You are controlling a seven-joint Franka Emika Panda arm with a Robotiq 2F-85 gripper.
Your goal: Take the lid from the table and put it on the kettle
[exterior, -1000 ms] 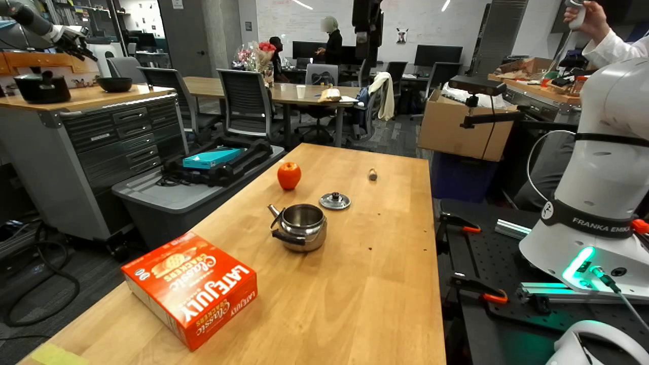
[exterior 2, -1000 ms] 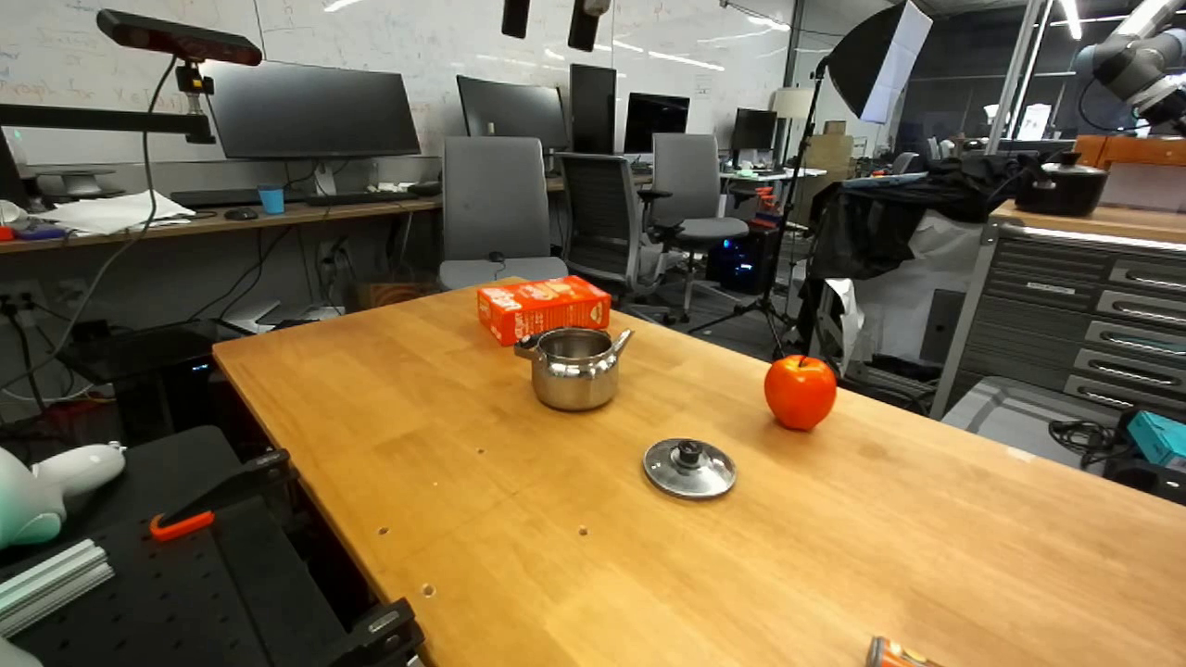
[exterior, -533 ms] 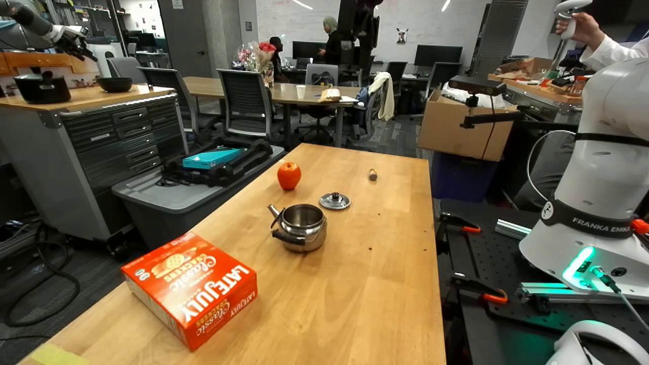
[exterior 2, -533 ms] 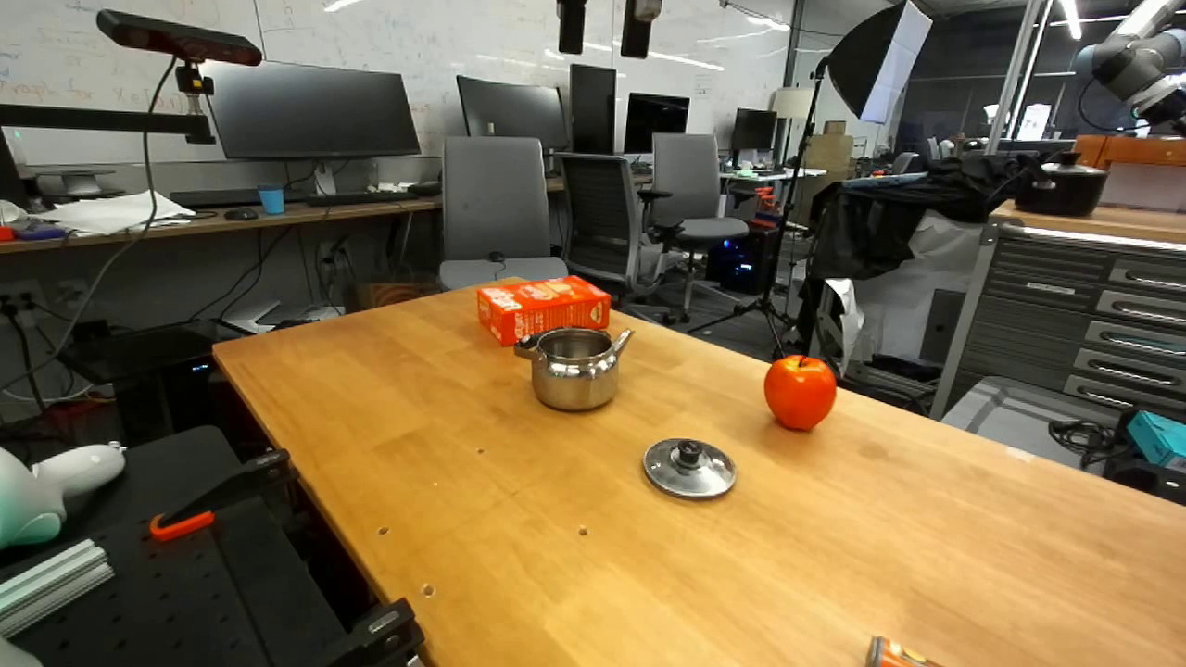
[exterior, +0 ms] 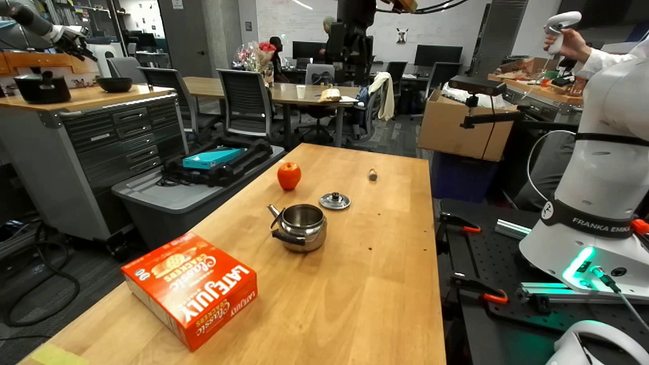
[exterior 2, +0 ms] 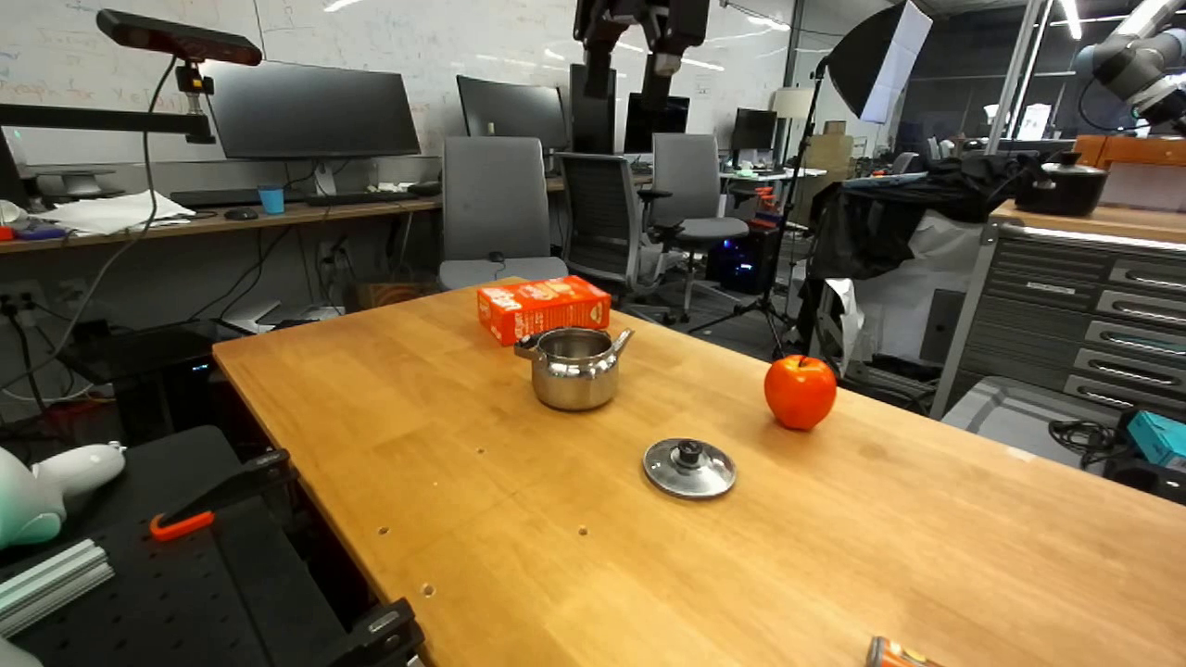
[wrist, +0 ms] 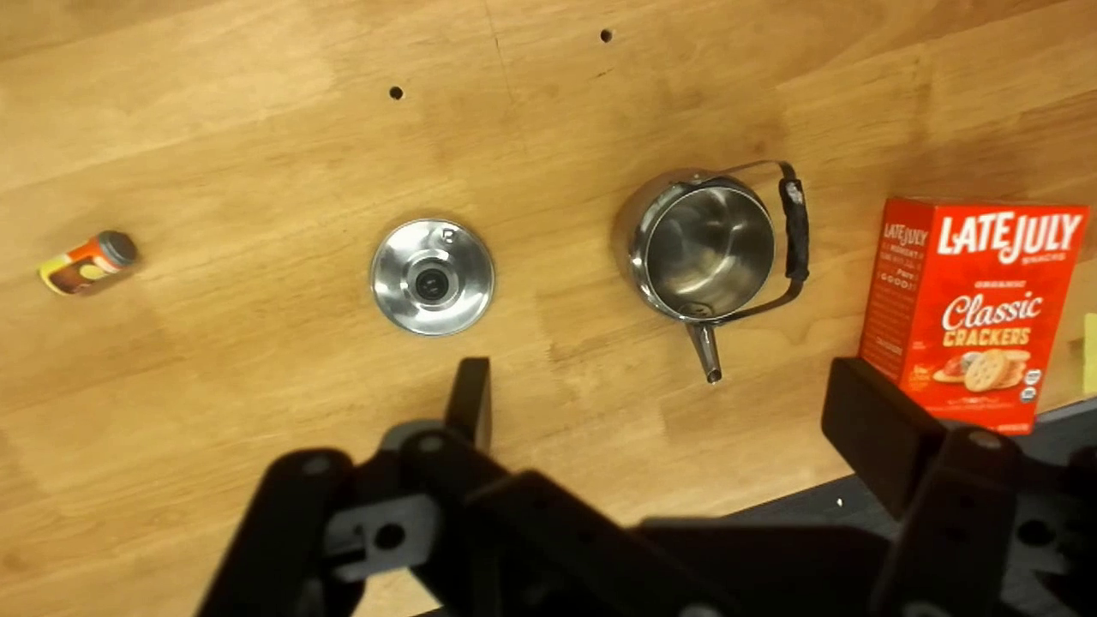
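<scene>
1. Pale wood table (exterior: 350, 314): fills the lower middle of the frame in an exterior view; items 3 to 7 all rest on it.
2. Black tool (wrist: 664, 398): bottom of the wrist view, fingers spread wide, table surface visible between them. In both exterior views it hangs at the top of the frame, above the table.
3. Red-orange cracker box (exterior: 190, 286): lower left of the frame in an exterior view, lying on a broad face; right edge of the wrist view.
4. Steel kettle (exterior 2: 574, 378): centre of the frame in an exterior view, upright. Wrist view: right of centre, mouth facing up, inside visible, spout toward the bottom of the frame, handle folded over to the right.
5. Silvery lid (wrist: 433, 278): left of centre in the wrist view, flat on the table, dark knob up. Apart from the kettle, a strip of wood between.
6. Red apple (exterior 2: 801, 393): right of centre in an exterior view, upright, near the lid, not touching it.
7. Small cylinder (wrist: 90, 263): far left of the wrist view, on its side, yellow and orange with a dark grey end.
</scene>
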